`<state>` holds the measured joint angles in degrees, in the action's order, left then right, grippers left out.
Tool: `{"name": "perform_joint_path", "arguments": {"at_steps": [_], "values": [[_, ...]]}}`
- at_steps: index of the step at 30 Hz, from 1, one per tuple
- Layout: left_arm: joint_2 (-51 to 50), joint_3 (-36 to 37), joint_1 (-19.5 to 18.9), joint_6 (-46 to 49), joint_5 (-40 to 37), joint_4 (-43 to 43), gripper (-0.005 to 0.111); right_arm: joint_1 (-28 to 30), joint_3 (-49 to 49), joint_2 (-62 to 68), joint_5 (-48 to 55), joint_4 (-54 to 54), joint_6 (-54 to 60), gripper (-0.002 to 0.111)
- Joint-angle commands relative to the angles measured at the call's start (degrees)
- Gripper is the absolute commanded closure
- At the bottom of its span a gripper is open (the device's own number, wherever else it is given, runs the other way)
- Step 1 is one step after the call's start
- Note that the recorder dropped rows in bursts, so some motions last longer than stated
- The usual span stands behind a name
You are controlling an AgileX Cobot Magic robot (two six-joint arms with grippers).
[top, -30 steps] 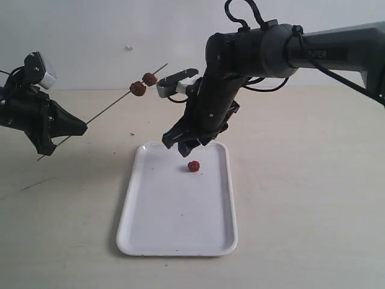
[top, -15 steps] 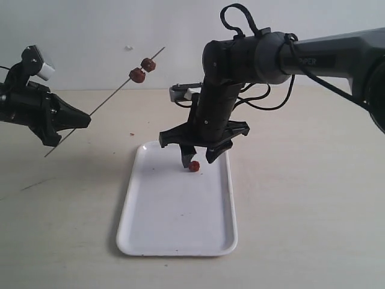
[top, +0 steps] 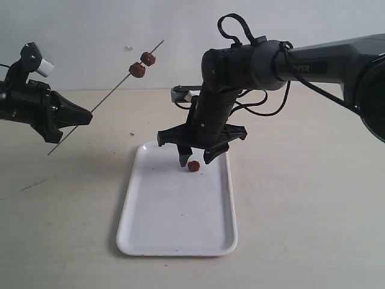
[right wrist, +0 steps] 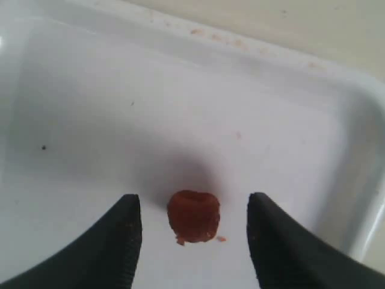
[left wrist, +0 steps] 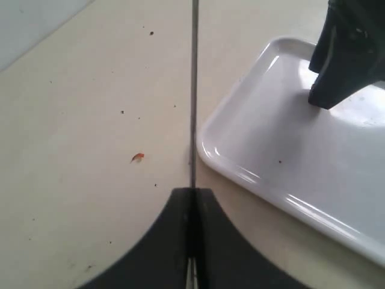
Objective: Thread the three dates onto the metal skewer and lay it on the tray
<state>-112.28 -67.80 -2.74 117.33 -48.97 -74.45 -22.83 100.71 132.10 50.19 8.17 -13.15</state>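
At the far end of the tray [top: 174, 229], a little toward its right rim, the loose date [right wrist: 193, 215] sits alone on the white floor. The right gripper [top: 195, 161] hangs directly over it with its jaws spread — the right wrist view shows one finger on each side of the fruit, neither touching it, and the date centred in the gap. The date looks roundish with no clear long axis, so the closing direction probably matters little. What counts is that it lies straight below and between the fingertips, so I judge a short descent and a squeeze is all the grasp calls for. The right arm is plainly the nearer one. The left gripper [top: 84, 117] is well off the tray's left side, above the bench [top: 301, 211], its jaws pressed together on the lower part of the skewer [top: 111, 96]. The rod slants up from there toward the air beyond the tray's far-left corner, carrying two threaded dates [top: 138, 70] near its upper end, with a short bare tip past them. Nothing lies between the spread jaws and the fruit; the tray's far rim is near but not in the path. A red crumb [left wrist: 138, 158] lies on the bench near the tray's far-left corner — harmless, by the look of it.
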Motion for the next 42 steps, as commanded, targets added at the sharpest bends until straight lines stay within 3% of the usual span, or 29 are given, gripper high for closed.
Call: {"name": "perform_joint_path", "arguments": {"at_steps": [1,13,23,42], "values": [[0.1,0.0,-0.1,-0.2,-0.8,-1.3,0.107,0.2,0.3,1.2,-0.9,-0.1,-1.9,0.055],[0.1,0.0,-0.1,0.1,-1.3,-1.5,0.107,0.2,0.3,2.7,-0.6,-0.4,-1.9,0.056],[0.1,0.0,-0.1,0.1,-1.3,-1.5,0.107,0.2,0.3,2.7,-0.8,-0.8,-0.9,0.08],[0.1,0.0,-0.1,-0.5,-2.5,-1.3,0.107,0.2,0.3,-1.5,-0.9,-3.3,-3.9,0.08]]}}
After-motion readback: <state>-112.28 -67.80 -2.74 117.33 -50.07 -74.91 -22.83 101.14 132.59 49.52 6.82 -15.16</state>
